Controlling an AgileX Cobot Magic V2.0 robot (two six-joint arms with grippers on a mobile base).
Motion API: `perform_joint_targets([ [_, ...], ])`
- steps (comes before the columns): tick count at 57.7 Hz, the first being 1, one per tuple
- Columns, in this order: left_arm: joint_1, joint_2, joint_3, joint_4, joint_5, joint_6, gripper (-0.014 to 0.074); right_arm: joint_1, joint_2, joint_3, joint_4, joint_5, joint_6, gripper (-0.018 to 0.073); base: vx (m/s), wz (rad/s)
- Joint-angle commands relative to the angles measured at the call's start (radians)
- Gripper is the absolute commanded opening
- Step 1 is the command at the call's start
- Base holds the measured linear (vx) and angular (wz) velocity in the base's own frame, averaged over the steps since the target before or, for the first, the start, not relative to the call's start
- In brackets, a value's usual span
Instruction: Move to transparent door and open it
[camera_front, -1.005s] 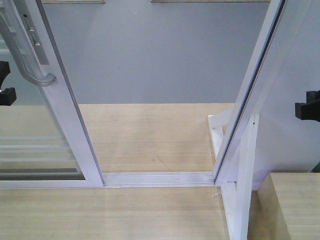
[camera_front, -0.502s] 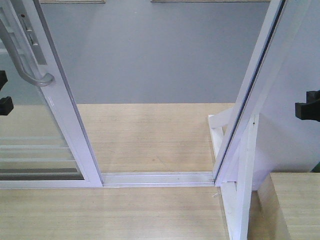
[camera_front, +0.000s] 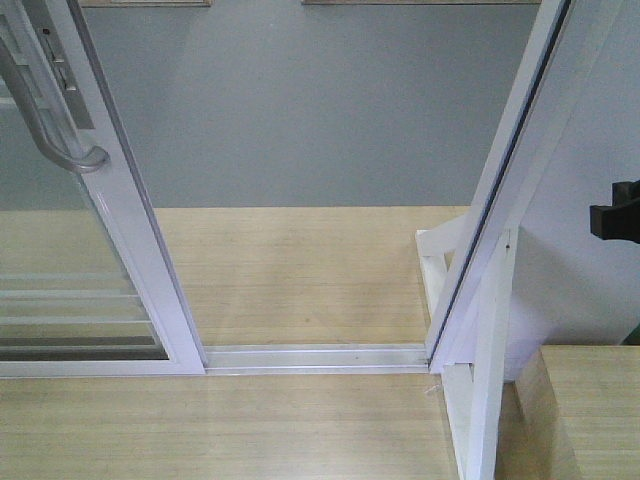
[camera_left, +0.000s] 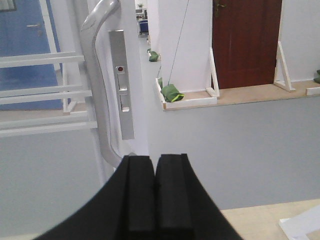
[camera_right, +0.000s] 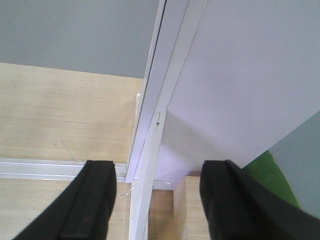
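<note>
Left gripper has its pads pressed together, holding nothing, just in front of the curved grey handle. Right gripper is spread wide, empty, over the white frame post. The transparent door sits slid to the left on its floor track, over a pale wood floor and a grey one beyond.

Light wooden floor, crossed by a white sliding track; white frame post is borne at the right.
</note>
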Motion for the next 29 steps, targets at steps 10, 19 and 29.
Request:
perform_joint_targets([
  [10, 0.002, -0.25, 0.153, 0.003, -0.038, -0.08, -0.0006, -0.005, -0.012, -0.025, -0.038, -0.055, 0.004, 0.0442, 0.0, 0.0],
  [19, 0.004, -0.29, 0.169, 0.007, 0.087, -0.113, -0.0005, -0.005, -0.012, -0.025, -0.037, -0.052, 0.004, 0.0442, 0.0, 0.0],
  [29, 0.004, -0.292, 0.169, 0.004, 0.157, -0.113, -0.0003, -0.005, -0.012, -0.025, -0.037, -0.054, 0.004, 0.0442, 0.0, 0.0],
])
